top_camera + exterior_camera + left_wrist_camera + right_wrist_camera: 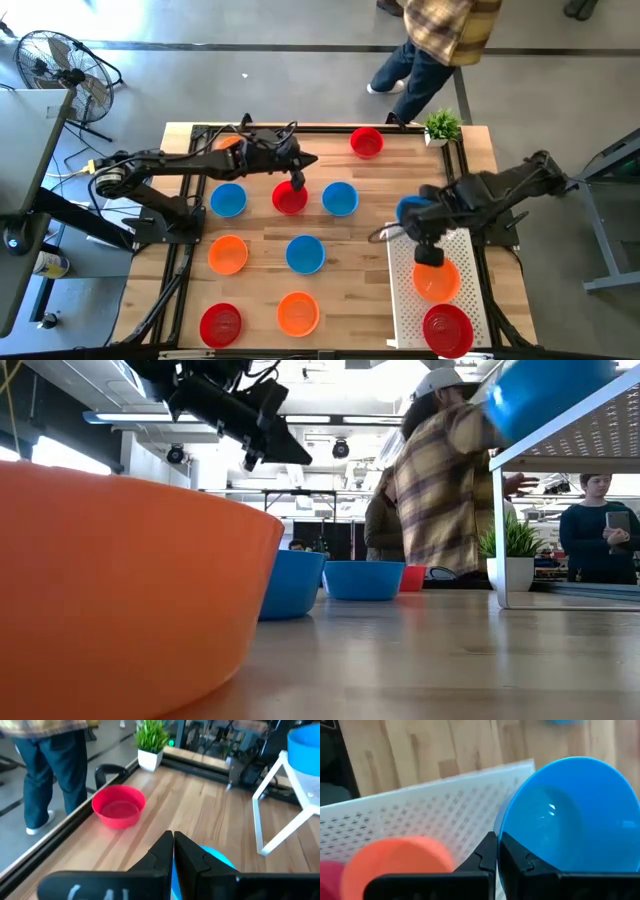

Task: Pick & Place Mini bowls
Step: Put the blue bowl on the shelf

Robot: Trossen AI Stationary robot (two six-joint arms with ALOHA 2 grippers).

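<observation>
**Inspector A:** High view first. We find the left hand [297, 183] high above a red bowl [290, 199] in the middle row of the worktop [370, 250], between two blue bowls [228, 200]. The right hand [420, 228] holds a blue bowl [412, 209] over the far end of the white tray [405, 300], which carries an orange bowl [436, 279] and another red bowl [447, 329].

**Inspector B:** Low view: we see an orange bowl [120, 580] close up and blue bowls [364, 579] beyond; a person in plaid [445, 490] stands behind.

**Inspector A:** Left wrist view: its fingers [162, 852] meet. A far red bowl [119, 805] sits near a plant [151, 742].

**Inspector B:** Right wrist view: fingers [487, 852] clamped on the blue bowl's [570, 815] rim.
</observation>
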